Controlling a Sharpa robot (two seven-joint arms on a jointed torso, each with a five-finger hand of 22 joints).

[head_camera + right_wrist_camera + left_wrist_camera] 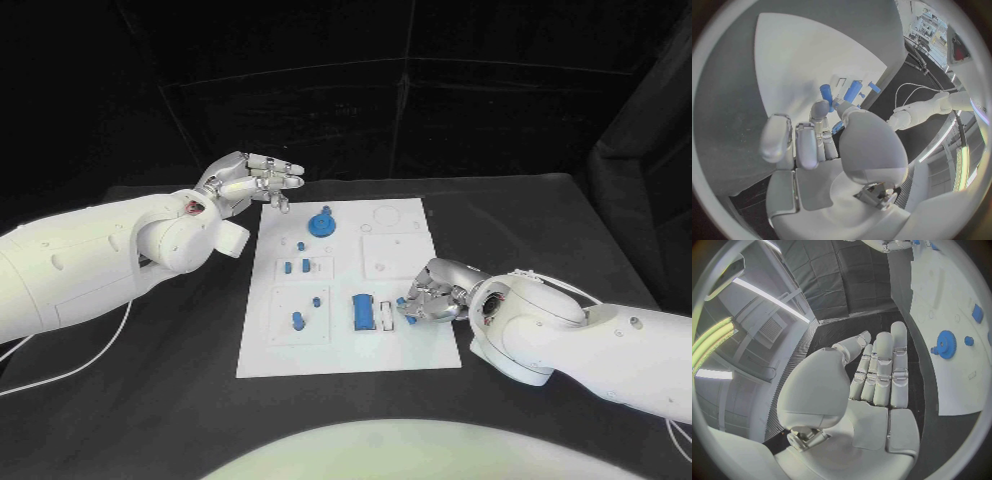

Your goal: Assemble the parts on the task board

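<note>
The white task board (411, 345) lies in the middle of the black table. A blue gear (323, 222) stands near its far left, with small blue pieces (296, 266) below it and a long blue block (362, 312) nearer me. My right hand (433, 292) hovers low over the board's right side and pinches a small blue piece (837, 127) between thumb and finger. Beyond its fingertips lie an empty white slot and a blue block (826, 92). My left hand (257, 180) is raised off the board's far left corner, fingers stretched out and holding nothing; the gear (945, 344) lies to the right of its fingertips, slightly nearer me.
Round outlines and empty recesses (387, 240) mark the board's far right part. Bare black table (173, 340) surrounds the board on all sides. A black curtain closes off the back.
</note>
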